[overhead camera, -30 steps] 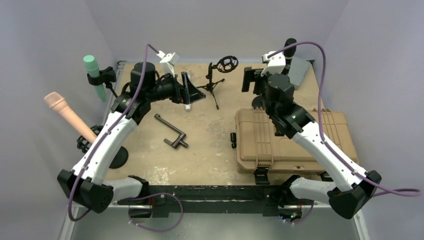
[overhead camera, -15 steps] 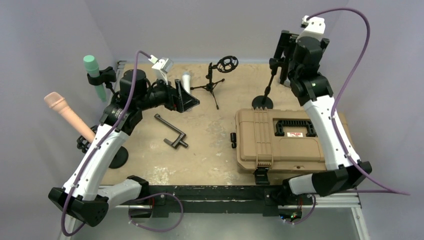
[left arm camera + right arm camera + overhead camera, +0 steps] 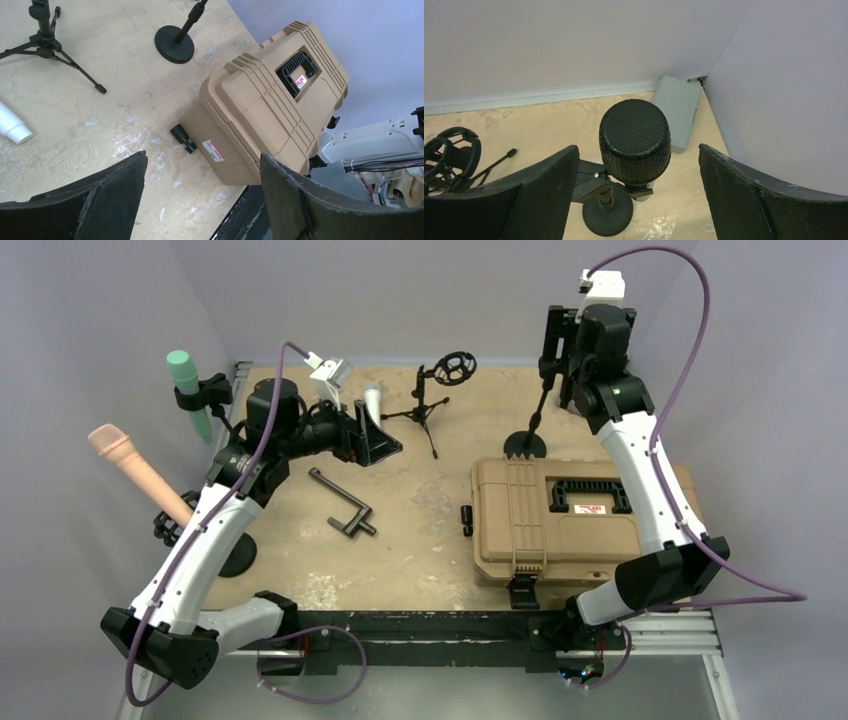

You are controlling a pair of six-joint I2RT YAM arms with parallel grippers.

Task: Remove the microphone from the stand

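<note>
Now that the right arm is swinging up off the tan case [image 3: 560, 515]: right tool [image 3: 560, 350] is hanging wide around the microphone [image 3: 635, 135], not touching, so grabbing looks next.
Microphone: sitting clipped on its stand [image 3: 524, 444], far right of the bench [image 3: 420, 530].
Left tool [image 3: 202, 157]: gaping wide, holding nothing.
Looks: round black mesh head, thin pole, flat round foot.

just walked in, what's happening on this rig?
The right gripper is up at the far right of the table, its open fingers straddling the head of the black microphone without touching it. The microphone sits in the clip of its round-base stand, not yet removed. The left gripper hangs open and empty near the small tripod, handling nothing.
</note>
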